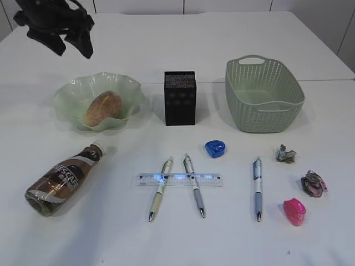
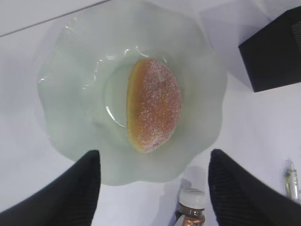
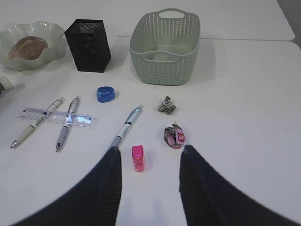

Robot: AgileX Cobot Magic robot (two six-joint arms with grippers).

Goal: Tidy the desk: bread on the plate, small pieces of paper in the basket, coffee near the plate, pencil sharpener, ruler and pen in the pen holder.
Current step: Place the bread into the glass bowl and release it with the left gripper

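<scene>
- Golden-brown and sugar-dusted, the bread (image 2: 154,104) is lying inside the plate (image 2: 61,84), directly beneath the left claw (image 2: 153,188), so that step looks done.
- The left claw is hanging above it with its jaws spread wide and gripping nothing.
- Just below that claw, the coffee (image 1: 61,180) is lying on its side on the table (image 1: 222,44), probably awaiting standing up near the plate.
- The right claw (image 3: 149,181) is hovering half open and empty, just behind the pink sharpener (image 3: 138,157).
- Ahead of it, paper scraps (image 3: 167,105), pens (image 3: 126,127), the ruler (image 3: 56,116) and a blue sharpener (image 3: 106,93) are lying loose; the basket (image 3: 164,66) and pen holder (image 3: 88,44) are standing beyond.
</scene>
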